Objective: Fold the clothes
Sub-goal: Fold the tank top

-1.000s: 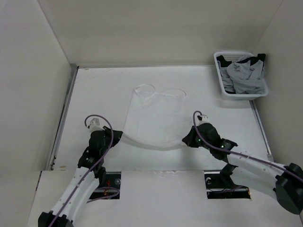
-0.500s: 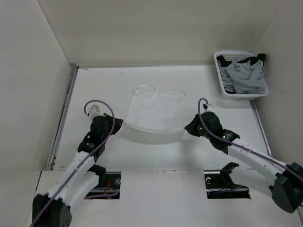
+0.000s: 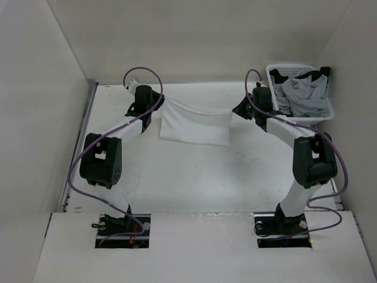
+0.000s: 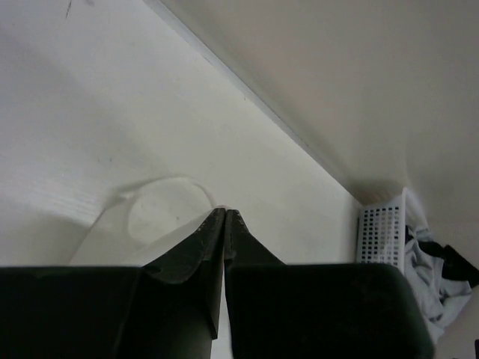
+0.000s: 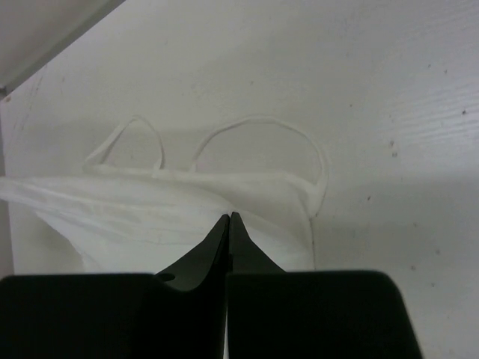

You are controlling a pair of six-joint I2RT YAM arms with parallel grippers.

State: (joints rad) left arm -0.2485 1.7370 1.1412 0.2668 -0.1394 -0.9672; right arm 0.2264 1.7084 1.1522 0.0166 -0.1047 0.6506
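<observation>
Both my jaws are pinched tight on the white garment (image 3: 194,125), the left jaws on its left corner and the right jaws on its right corner. A second ago I held those corners low near my bases, and the cloth lay flat and long down the middle of the surface (image 3: 194,183), straps at the far end. Now my left arm (image 3: 118,132) and right arm (image 3: 283,131) are stretched out to the far side. The edge I hold has travelled over the rest of the cloth and hangs in a shallow sag between the two sets of jaws. The garment has shrunk to a short, wide band at the far part of the surface, with its near edge lying down as a fold. In the right wrist view the strap loops (image 5: 258,127) lie flat on the surface just beyond my closed tips. The basket (image 3: 272,85) has stayed in the far right corner with the grey clothes (image 3: 303,94) and the black one (image 3: 323,73) in it. My right jaws are now close beside its left wall.
</observation>
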